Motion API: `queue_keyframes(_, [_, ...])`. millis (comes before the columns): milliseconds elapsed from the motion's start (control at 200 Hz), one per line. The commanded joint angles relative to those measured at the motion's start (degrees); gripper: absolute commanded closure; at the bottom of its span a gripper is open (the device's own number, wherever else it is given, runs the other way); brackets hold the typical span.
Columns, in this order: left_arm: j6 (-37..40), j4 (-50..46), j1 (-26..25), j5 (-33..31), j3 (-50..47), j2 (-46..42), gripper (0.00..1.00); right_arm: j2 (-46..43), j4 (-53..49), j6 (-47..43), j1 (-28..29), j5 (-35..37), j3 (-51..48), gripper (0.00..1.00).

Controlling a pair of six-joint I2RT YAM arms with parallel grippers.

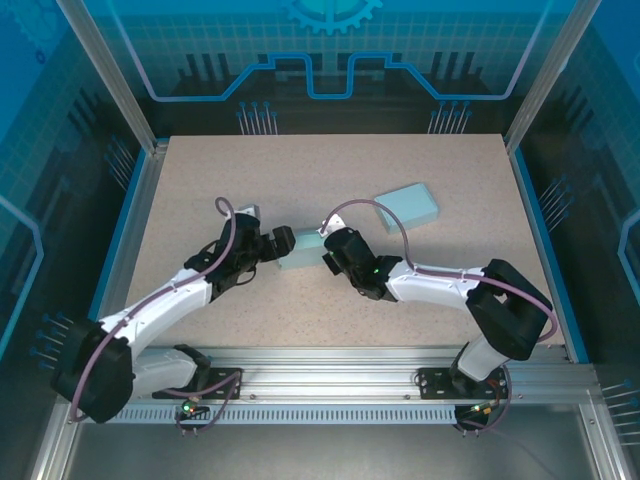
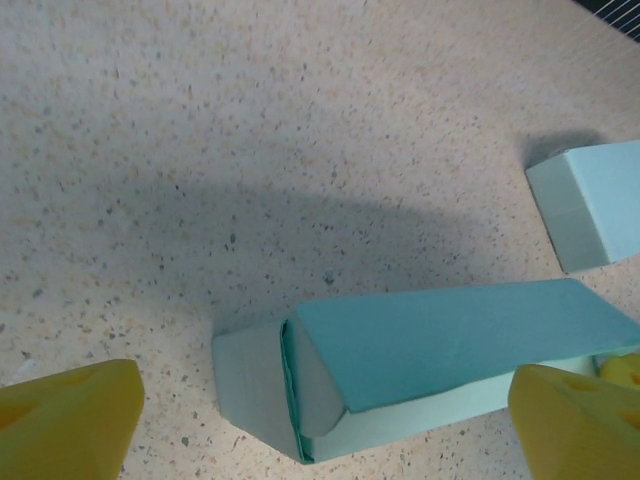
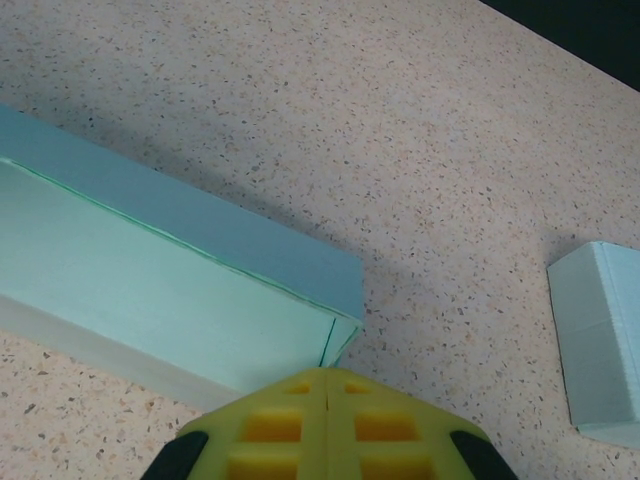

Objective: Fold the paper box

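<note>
a: start at the left fingers (image 2: 70, 425). what have we got?

b: spread wide, one yellow pad at each lower corner of the left wrist view, nothing clamped. the paper box (image 2: 450, 340) lies on its side in the gap. its folded end points at the left pad with bare tabletop (image 2: 200, 150) between them, and its long body runs off toward the right pad.

a: is that right pad touching it?

b: right up against the lower edge. i can't tell if there's real contact.

a: and the right fingers (image 3: 290, 425)?

b: pressed together, a seam straight down the middle, and i can see nothing between the pads. the tips sit right at the bottom corner of the box's other end, where a flap edge shows as a thin dark line. touching or a hair off, i can't say.

a: so the box is bracketed?

b: yes. from the top camera it sits mid-table between the two arms, one at each end, long axis running left to right.

a: anything else out there?

b: a second box (image 1: 408, 205), the same pale teal, lying flat beyond the right arm, well apart from the first.
</note>
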Motion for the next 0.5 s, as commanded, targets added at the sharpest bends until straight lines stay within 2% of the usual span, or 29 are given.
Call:
queue_keyframes(0, [-2.22, 2.66, 0.87, 3.16, 0.82, 2.3, 0.09, 1.98, -4.03, 0.68, 0.88, -1.28, 0.14, 1.0])
queue_keyframes(495, [-7.54, 10.04, 2.31, 5.47, -4.63, 6.7, 0.27, 4.55, -4.74, 0.36, 0.89, -1.3, 3.59, 1.0])
